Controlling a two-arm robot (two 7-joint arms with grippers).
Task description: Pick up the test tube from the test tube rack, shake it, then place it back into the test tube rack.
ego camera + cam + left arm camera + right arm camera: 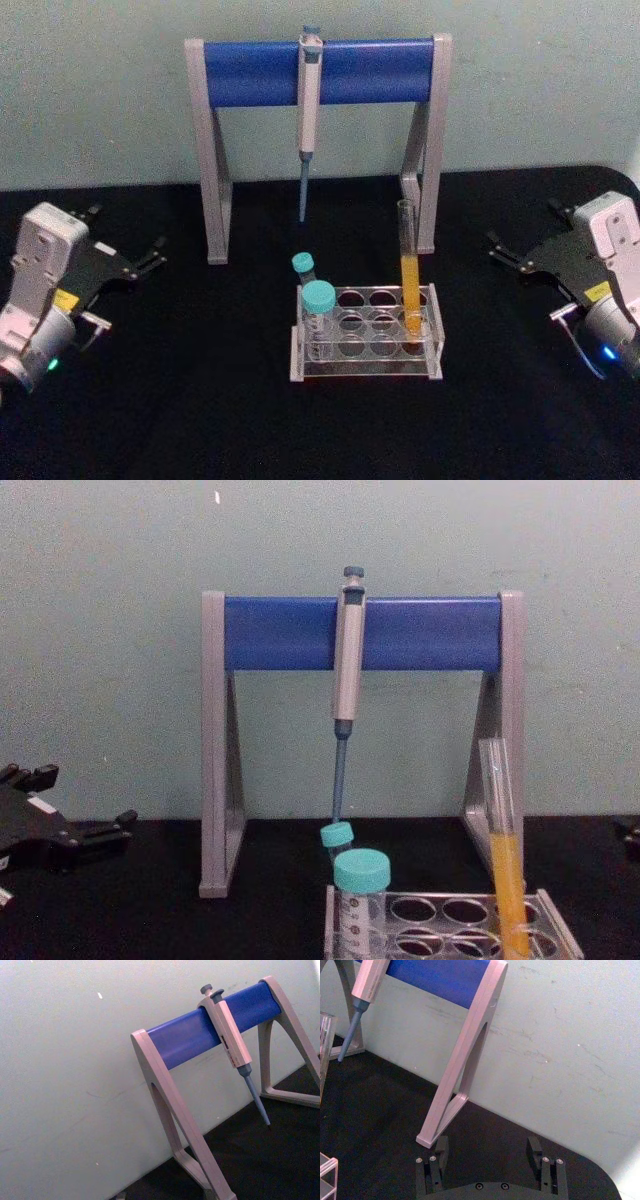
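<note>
Test tube (410, 285) stands upright in the right-hand column of the test tube rack (365, 368). The right pincer (520, 228), fingers apart, waits nearer, to its right. The left pincer (128, 230), also apart, sits parked at the left.

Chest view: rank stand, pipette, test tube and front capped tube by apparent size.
1. Stand
2. Pipette
3. Test tube, close behind, though nearer and cropped below
4. Front capped tube, also cropped
</note>
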